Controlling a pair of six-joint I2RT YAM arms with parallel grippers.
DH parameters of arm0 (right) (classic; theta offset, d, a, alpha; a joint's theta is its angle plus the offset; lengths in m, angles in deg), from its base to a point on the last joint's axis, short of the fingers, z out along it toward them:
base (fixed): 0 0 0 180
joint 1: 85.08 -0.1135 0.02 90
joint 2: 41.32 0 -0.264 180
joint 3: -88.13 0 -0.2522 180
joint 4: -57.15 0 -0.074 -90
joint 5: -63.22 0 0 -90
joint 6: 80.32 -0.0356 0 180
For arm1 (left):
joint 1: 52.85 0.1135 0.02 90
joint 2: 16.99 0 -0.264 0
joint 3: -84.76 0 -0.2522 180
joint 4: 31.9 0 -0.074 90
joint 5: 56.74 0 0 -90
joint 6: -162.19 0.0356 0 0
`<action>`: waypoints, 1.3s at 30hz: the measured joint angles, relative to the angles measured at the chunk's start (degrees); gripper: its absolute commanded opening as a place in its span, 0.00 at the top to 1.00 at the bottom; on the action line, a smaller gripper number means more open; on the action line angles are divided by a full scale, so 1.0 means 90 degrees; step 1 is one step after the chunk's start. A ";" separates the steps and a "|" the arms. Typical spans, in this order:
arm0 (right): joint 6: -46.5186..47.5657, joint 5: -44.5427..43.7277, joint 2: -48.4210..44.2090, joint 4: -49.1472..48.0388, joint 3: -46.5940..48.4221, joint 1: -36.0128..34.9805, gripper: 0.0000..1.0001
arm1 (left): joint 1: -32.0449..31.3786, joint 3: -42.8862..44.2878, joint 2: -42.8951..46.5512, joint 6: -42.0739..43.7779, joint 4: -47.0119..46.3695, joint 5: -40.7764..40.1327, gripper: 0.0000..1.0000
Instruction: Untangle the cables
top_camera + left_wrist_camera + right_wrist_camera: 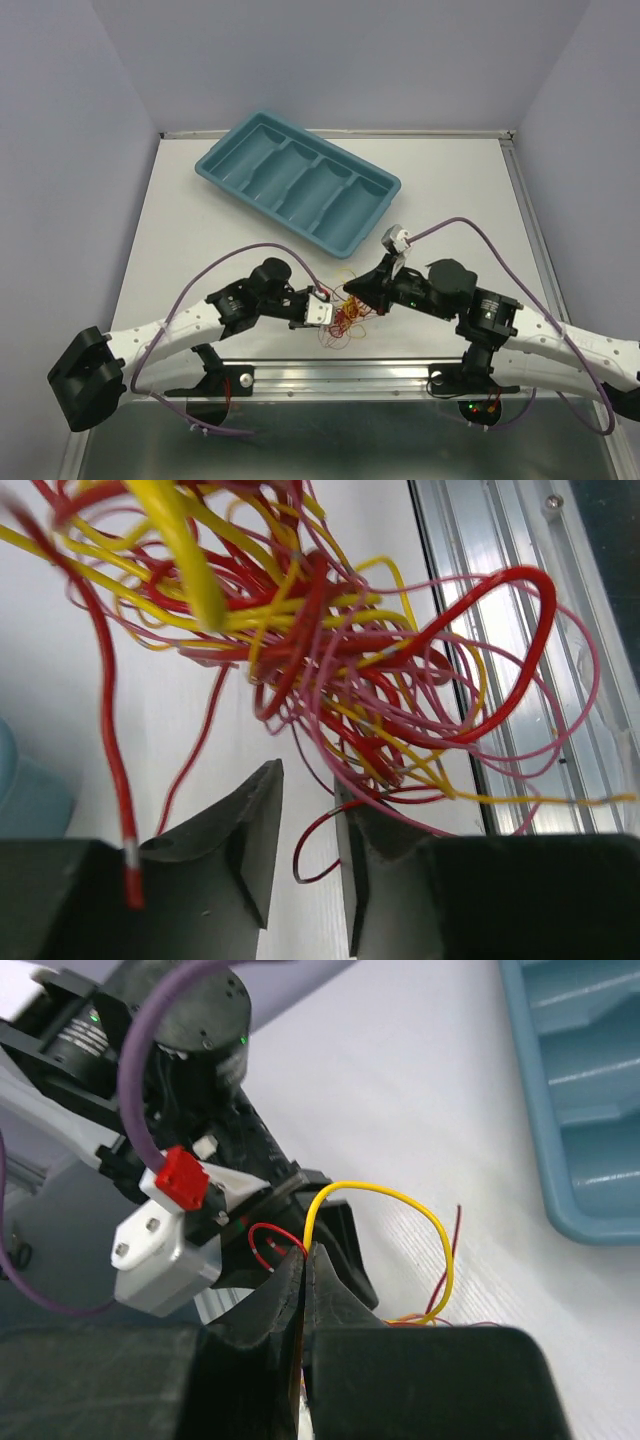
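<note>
The cables [346,312] are a tangle of thin red, yellow and pink wires near the table's front edge, between my two grippers. In the left wrist view the tangle [330,650] fills the space just ahead of my left gripper [308,810], which is open, with a red loop lying between its fingers. My right gripper [305,1257] is shut on cables: a yellow wire [400,1200] and a red loop [265,1240] arch out from its tips. It shows in the top view [372,290] at the tangle's right side; the left gripper [322,309] sits at the left side.
A teal compartment tray [297,180] lies at the back of the table, also in the right wrist view [580,1090]. An aluminium rail [340,375] runs along the front edge, seen at the right of the left wrist view [520,680]. Purple arm cables [470,228] arc above the table.
</note>
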 measured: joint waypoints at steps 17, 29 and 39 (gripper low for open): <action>-0.0148 -0.0777 -0.1122 -0.0627 -0.0474 0.0000 0.99 | -0.0294 -0.0532 0.2606 -0.0015 -0.0296 -0.0525 0.01; -0.0185 -0.0860 -0.0697 -0.0784 -0.0481 0.0000 0.99 | -0.0444 -0.0646 0.2137 0.0270 -0.0692 -0.0301 0.01; -0.0216 -0.0855 -0.0831 -0.0962 -0.0568 0.0000 0.99 | -0.1132 -0.0874 0.1474 0.0580 -0.2038 -0.0901 0.53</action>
